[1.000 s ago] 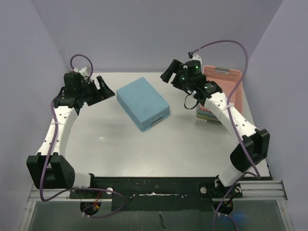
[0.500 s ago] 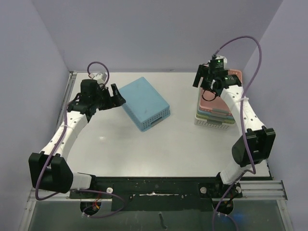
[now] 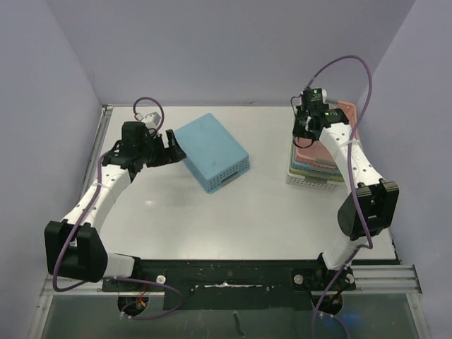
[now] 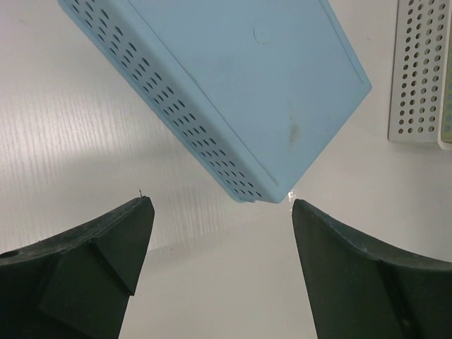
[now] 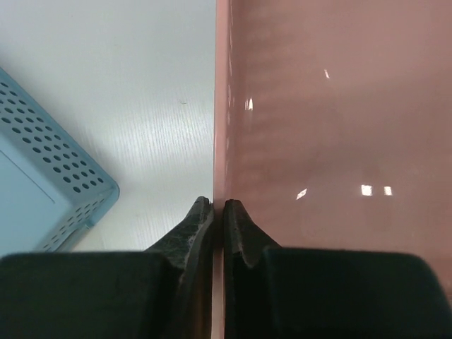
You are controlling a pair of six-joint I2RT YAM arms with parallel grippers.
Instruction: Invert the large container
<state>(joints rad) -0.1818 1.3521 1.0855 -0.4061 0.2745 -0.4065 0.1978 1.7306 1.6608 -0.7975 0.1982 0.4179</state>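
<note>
A light blue perforated container (image 3: 210, 150), the largest one in view, lies bottom up on the white table, left of centre. My left gripper (image 3: 171, 145) is open at its left corner. In the left wrist view the container's front corner (image 4: 272, 196) sits just ahead of the gap between the fingers (image 4: 220, 205), close to the right finger, with nothing held. My right gripper (image 3: 304, 135) is shut on the left wall of a pink container (image 3: 345, 111) that tops a stack at the right. The right wrist view shows the thin pink wall (image 5: 220, 106) pinched between both fingers (image 5: 218, 203).
Under the pink container sits a stack of more baskets, with a white perforated one (image 3: 314, 176) at the bottom. It also shows at the right edge of the left wrist view (image 4: 417, 70). Purple walls enclose the table on three sides.
The right arm swung from beside the blue container to the stack and shut on the pink wall. The left gripper advanced right to the blue container's corner.
</note>
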